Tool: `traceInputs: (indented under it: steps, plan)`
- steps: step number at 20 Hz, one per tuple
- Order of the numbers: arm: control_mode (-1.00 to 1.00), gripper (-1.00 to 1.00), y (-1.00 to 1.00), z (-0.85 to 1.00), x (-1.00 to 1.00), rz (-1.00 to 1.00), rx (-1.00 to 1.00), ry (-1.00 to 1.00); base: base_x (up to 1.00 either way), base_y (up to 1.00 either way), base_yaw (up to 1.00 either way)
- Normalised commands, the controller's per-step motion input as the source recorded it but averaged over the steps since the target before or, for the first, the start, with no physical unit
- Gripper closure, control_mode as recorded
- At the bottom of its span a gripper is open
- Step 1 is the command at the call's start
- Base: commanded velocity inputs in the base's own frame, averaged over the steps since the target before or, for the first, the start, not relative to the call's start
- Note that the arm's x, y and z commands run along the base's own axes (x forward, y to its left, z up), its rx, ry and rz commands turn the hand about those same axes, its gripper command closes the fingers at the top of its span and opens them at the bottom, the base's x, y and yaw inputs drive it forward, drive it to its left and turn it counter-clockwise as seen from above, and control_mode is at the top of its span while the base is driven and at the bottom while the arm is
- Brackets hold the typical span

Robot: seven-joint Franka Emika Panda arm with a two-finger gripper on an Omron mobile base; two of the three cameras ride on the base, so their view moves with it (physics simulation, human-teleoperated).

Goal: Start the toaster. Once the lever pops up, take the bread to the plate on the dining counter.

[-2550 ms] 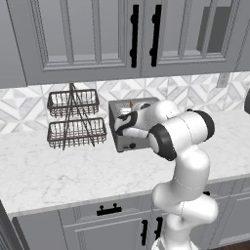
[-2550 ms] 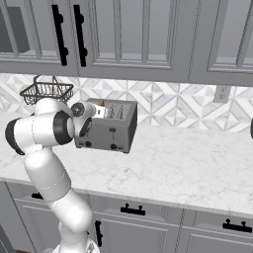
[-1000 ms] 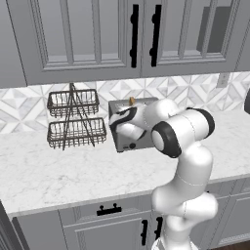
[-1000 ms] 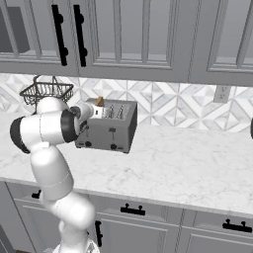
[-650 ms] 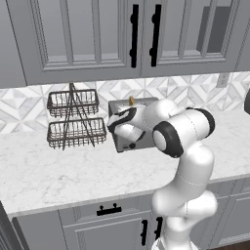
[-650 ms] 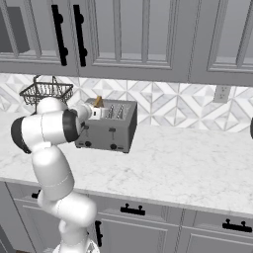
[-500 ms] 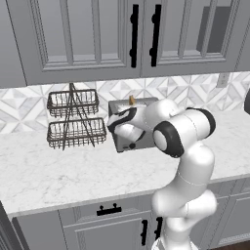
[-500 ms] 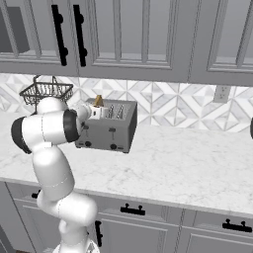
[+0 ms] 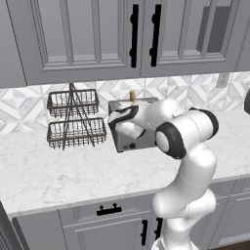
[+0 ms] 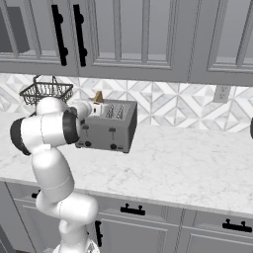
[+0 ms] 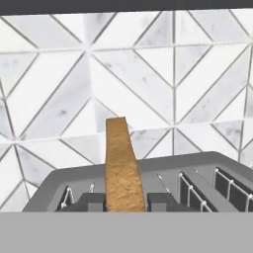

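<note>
Since a couple of seconds back the bread (image 11: 122, 165) has come up a little further out of the toaster (image 10: 106, 128): earlier a tan corner already showed above the top, and now it pokes up a little higher in both base views. Arm has barely shifted otherwise.

So the slice looks like this in the hand view: seen edge-on, a narrow upright strip, rough golden-brown crust, standing straight up and dead centre, with its top edge reaching up against the white diamond-tile backsplash (image 11: 148, 74). Its lower end sits between the two dark fingertips (image 11: 160, 201), one on each side, right up against it. So the gripper (image 11: 126, 202) is clamped on the bread, jaws partly closed around the thin slice.

Where is it? Over the toaster's left end, as seen from the front, above the second slot from the left. I can't tell whether its bottom edge is clear of the slot or not. In the hand view two of the remaining slots lie toward 3 o'clock and one toward 9, with their wire guides showing.

Toaster itself is the boxy brushed-grey one with little black knobs on the front, sitting on the marble worktop (image 10: 188, 168) against the backsplash. From the left base view, a two-tier wire basket rack (image 9: 74, 119) stands at about 9 o'clock from the toaster, near it but not touching. Grey upper cabinets (image 9: 97, 34) with black handles hang above at 12.
</note>
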Motion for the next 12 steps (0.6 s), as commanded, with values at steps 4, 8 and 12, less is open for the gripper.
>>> traceInputs:
  steps: [4, 8, 12]
  plan:
    - [-1.0, 1.0, 0.0, 0.42, 0.0, 0.0, 0.0, 0.0, 0.0, 0.0, 0.0]
    - [-1.0, 1.0, 0.0, 0.36, 0.0, 0.0, 0.0, 0.0, 0.0, 0.0, 0.0]
    - [-1.0, 1.0, 0.0, 0.07, -0.09, 0.0, 0.0, 0.0, 0.0, 0.0, 0.0]
